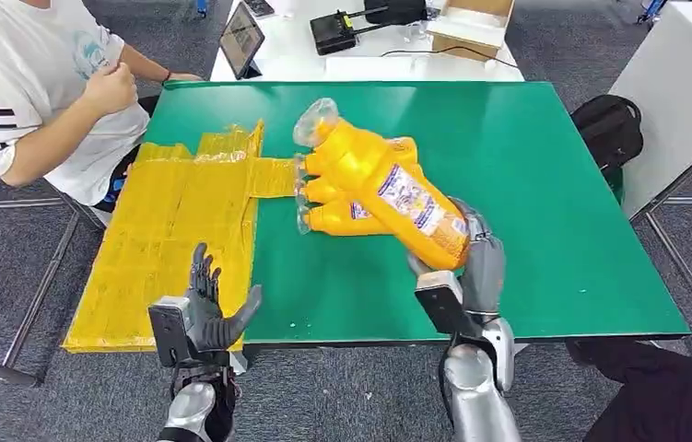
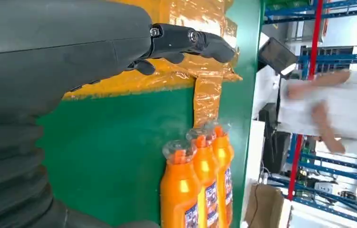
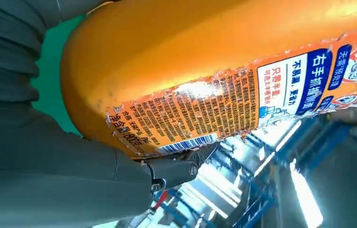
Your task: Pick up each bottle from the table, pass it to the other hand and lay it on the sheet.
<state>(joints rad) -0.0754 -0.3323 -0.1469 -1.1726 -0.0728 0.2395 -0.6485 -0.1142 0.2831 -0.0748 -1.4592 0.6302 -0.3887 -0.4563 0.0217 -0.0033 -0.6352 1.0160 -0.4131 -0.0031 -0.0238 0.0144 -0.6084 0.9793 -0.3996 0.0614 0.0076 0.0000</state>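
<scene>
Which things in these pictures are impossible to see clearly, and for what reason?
- Bottles on the table: head view, partly covered by the held bottle; their count is unsure.
- Right hand: its fingers are mostly behind that bottle.
- Person: left wrist view, blurred.
- Held bottle's cap: right wrist view, cut off.

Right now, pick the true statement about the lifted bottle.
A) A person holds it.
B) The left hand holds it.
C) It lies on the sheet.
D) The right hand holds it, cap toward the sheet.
D: the right hand grips the base of the bottle, raised above the table with its cap tilted toward the sheet; the left hand holds nothing.
</scene>
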